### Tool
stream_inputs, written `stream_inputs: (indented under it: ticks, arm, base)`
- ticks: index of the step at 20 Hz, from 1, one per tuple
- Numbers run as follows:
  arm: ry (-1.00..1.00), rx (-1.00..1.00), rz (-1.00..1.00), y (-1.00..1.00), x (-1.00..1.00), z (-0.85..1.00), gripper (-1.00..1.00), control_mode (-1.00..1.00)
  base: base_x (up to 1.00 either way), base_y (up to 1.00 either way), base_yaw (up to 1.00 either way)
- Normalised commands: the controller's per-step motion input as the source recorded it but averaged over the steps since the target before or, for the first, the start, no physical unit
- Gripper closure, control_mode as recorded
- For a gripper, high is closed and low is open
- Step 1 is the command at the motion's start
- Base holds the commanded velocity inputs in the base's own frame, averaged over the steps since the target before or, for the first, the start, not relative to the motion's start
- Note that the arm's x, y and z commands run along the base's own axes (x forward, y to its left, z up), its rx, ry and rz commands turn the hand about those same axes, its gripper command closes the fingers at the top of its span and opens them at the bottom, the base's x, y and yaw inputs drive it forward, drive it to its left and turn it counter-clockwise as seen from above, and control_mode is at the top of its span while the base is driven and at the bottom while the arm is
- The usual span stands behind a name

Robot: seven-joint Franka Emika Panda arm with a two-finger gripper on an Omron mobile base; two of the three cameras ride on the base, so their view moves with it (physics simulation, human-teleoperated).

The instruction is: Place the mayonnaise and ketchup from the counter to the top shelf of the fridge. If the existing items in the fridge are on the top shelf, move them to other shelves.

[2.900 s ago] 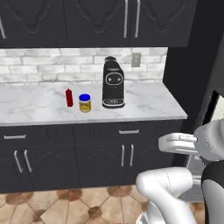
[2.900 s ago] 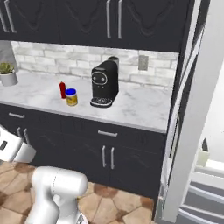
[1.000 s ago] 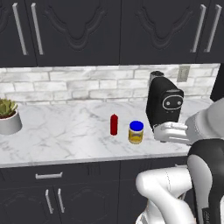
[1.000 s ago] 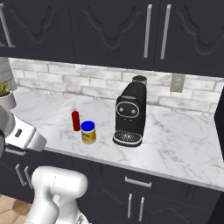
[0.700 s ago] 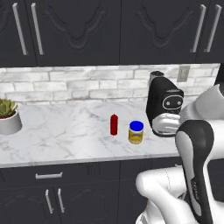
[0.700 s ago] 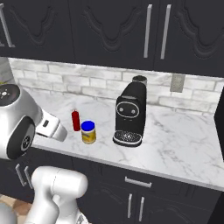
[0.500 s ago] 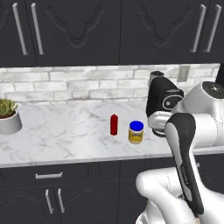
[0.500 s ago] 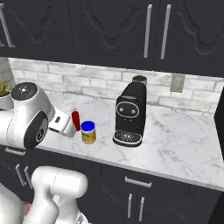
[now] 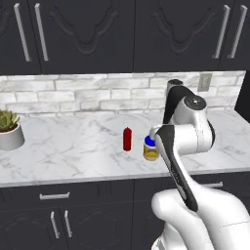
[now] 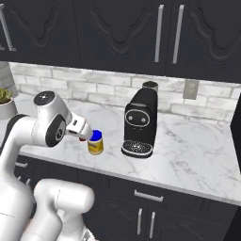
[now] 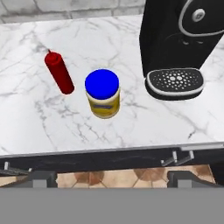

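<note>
**Items lined up on counter**

On the counter [image 11: 131, 131], the ketchup [image 11: 59, 72] stands just left of the mayonnaise [image 11: 103, 93], with a coffee machine [image 11: 179, 43] to their right and a potted plant [image 9: 10, 129] far left by the wall.

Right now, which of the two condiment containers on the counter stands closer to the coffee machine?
The mayonnaise, the pale yellow jar with the blue cap. It stands between the red ketchup bottle and the black coffee machine.

Kitchen: marble counter [image 9: 73, 151], dark cabinets [image 9: 97, 34], coffee machine [image 10: 140, 122].
</note>
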Motion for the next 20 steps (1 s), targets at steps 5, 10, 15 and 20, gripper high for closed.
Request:
stream_inputs:
  ticks: [5,10,15,20]
  arm:
    - [0.00,-0.04,0.00,-0.01,0.71,-0.56,-1.00,-1.00]
    - [0.03,0.00,0.00,0.00,0.43,-0.29,-1.00,-1.00]
    - [0.01,0.00,0.00,0.00,0.32,-0.15,-1.00,-1.00]
    - [0.00,0.00,0.00,0.00,0.23,-0.28,-1.00,-1.00]
  base:
    - [0.00,0.00,0.00]
    - [0.00,0.00,0.00]
    - [0.00,0.00,0.00]
    - [0.00,0.00,0.00]
